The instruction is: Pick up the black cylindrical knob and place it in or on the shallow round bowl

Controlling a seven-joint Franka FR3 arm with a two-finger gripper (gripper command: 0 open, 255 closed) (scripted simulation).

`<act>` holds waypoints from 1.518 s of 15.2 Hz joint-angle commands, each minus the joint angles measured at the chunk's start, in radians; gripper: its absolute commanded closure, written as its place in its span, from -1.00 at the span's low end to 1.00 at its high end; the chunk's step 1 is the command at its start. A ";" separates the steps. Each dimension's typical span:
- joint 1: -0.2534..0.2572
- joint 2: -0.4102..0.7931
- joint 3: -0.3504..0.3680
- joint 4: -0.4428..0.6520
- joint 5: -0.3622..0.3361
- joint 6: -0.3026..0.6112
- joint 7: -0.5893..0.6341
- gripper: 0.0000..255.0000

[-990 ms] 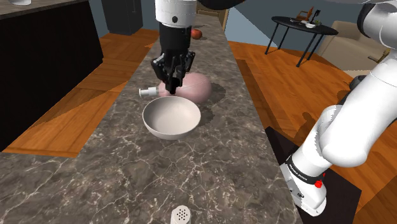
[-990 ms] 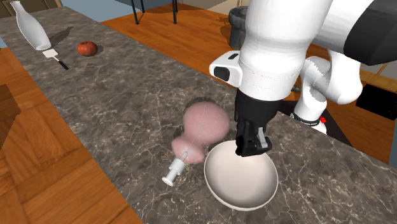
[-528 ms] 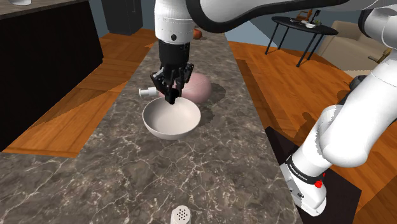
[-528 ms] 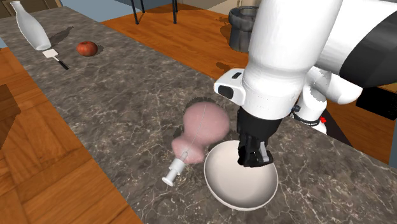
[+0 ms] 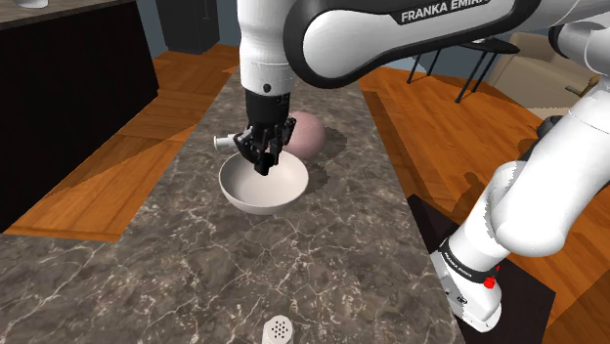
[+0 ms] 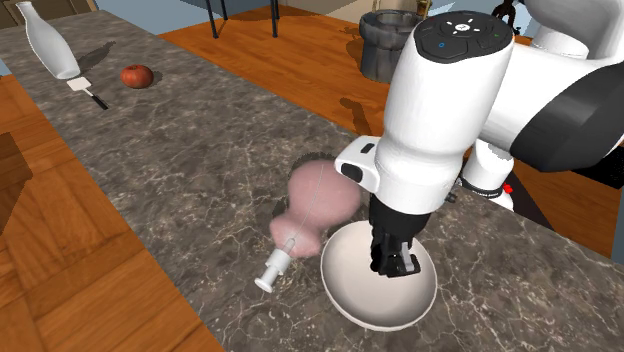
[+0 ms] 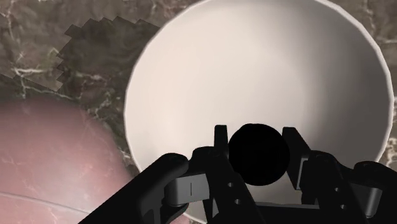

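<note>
My black gripper (image 7: pixel 257 153) is shut on the black cylindrical knob (image 7: pixel 259 154), which shows as a round black end clasped between the two fingers. Straight below it lies the shallow white round bowl (image 7: pixel 254 70) on the dark marble counter. In the shoulder view the gripper (image 5: pixel 262 164) hangs low over the bowl (image 5: pixel 264 193), its tips at about rim height. From the second exterior view the gripper (image 6: pixel 393 265) reaches down into the bowl (image 6: pixel 378 296). The knob is hard to tell from the black fingers in both outer views.
A pink round-bodied flask (image 5: pixel 304 132) with a white stopper (image 5: pixel 225 142) lies right behind the bowl, close to the gripper. A white shaker lid (image 5: pixel 279 330) sits at the counter's near edge. Far along the counter are an apple (image 6: pixel 137 75) and a white bottle (image 6: pixel 50 41).
The gripper has come down with the knob from above the flask's neck towards the bowl, and now hangs lower, over the bowl's inside. Its fingers stayed shut.
</note>
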 commanded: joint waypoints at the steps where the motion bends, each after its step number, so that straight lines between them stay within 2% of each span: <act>1: 0.001 0.004 0.001 -0.007 -0.002 0.011 0.002 1.00; 7: 0.001 0.004 0.001 -0.007 -0.002 0.011 0.002 1.00; 8: 0.001 0.004 0.001 -0.007 -0.002 0.011 0.002 -1.00; 13: 0.001 0.004 0.001 -0.007 -0.002 0.011 0.002 -1.00; 17: -0.001 -0.009 -0.001 0.108 0.004 -0.115 -0.002 -1.00; 23: -0.001 -0.009 -0.001 0.108 0.004 -0.115 -0.002 -1.00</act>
